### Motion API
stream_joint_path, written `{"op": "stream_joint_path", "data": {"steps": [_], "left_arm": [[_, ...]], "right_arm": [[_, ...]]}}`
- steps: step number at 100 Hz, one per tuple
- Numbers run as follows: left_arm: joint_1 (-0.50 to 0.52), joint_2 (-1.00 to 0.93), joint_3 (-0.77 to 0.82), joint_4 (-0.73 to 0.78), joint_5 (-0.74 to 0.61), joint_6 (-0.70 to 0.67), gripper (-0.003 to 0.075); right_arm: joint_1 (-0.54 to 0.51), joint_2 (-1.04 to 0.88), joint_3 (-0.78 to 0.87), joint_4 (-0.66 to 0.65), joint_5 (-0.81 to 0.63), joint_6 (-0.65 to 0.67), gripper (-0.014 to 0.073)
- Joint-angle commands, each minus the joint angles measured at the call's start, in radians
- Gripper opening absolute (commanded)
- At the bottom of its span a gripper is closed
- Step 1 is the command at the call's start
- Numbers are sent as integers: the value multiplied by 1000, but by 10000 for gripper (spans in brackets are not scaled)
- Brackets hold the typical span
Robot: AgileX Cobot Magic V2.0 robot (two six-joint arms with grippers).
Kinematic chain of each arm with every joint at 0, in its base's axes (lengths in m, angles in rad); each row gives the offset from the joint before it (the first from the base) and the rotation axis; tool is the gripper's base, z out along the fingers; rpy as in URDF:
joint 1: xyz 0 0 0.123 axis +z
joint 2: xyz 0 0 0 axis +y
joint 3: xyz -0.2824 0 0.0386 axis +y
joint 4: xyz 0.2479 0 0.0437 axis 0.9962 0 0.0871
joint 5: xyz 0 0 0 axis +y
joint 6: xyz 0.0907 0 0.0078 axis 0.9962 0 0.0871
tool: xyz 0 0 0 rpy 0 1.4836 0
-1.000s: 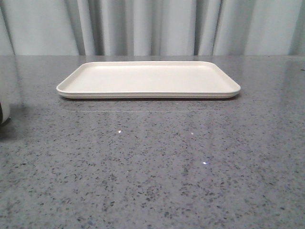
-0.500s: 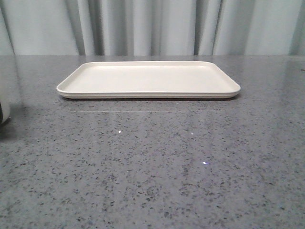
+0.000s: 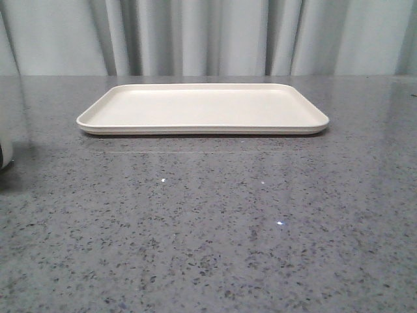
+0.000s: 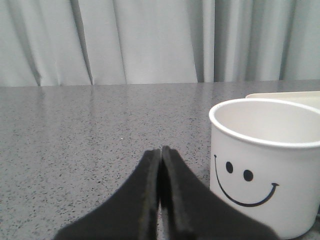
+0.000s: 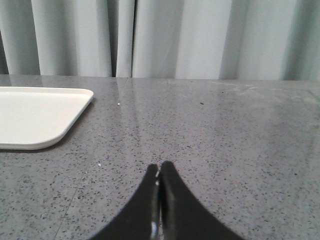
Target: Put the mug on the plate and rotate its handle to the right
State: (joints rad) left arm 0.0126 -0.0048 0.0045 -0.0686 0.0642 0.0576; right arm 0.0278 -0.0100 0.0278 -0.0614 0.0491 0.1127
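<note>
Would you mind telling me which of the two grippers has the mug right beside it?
The left gripper: the smiley-face mug stands just beside it, while the right gripper faces bare table.

No readable text, brand, label or number is shown in any view. The only printed mark is a black smiley face, two dot eyes and a curved mouth, on the white mug [image 4: 265,165].
</note>
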Motion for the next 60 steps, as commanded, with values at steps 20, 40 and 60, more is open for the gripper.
{"op": "stream_joint_path", "data": {"steps": [20, 40, 60], "left_arm": [[3, -33, -14, -3, -85, 0, -19], [3, -17, -109, -3, 0, 0, -19], [3, 64, -221, -10, 27, -2, -19]], "right_arm": [[-7, -21, -7, -12, -54, -2, -69], [-7, -7, -63, -12, -30, -2, -69], [-7, 69, -194, -9, 59, -2, -60]]}}
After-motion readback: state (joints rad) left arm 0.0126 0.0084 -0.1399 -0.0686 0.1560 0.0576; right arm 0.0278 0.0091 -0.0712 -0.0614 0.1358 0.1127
